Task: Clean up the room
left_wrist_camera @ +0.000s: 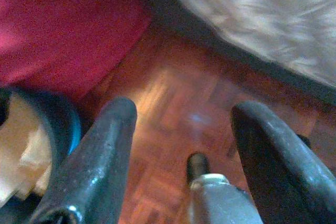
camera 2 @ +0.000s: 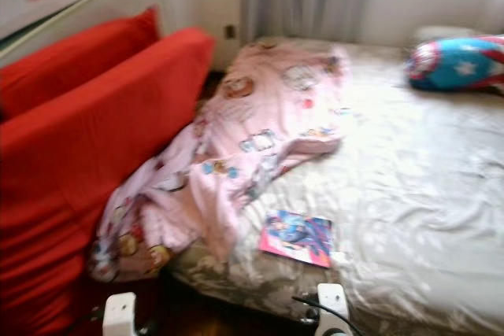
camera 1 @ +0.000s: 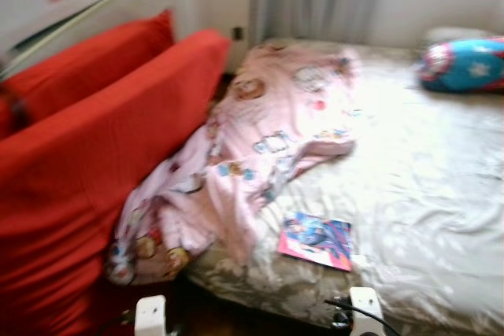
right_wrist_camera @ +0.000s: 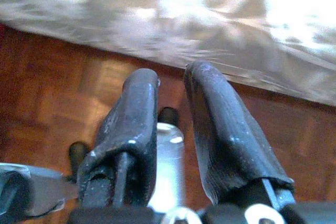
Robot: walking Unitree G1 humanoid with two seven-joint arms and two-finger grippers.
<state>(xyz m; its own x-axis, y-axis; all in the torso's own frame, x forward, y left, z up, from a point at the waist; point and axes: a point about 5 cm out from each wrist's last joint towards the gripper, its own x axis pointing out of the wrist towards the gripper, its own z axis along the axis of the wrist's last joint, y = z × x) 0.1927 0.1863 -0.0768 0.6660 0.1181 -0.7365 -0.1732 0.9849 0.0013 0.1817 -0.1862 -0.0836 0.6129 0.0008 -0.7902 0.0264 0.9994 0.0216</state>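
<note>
Pink blanket (camera 1: 252,147) and book (camera 1: 315,241) lie on bed (camera 1: 425,194); left jaws spread, right nearly together.

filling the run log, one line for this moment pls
phase: facing bed | left gripper: open, low over floor | right gripper: nearly shut, empty | pink blanket, book on bed

Before me, a pink blanket (camera 1: 260,139) printed with cartoon figures lies crumpled across the left part of the bed (camera 1: 425,194), one end spilling off the near corner and bunching against the red sofa (camera 1: 87,155). A thin book (camera 1: 315,240) with a pink-and-blue cover lies flat on the pale sheet near the foot edge, just right of the blanket's hanging end. A blue, red and white star-patterned cushion (camera 1: 465,63) rests at the far right.
</note>
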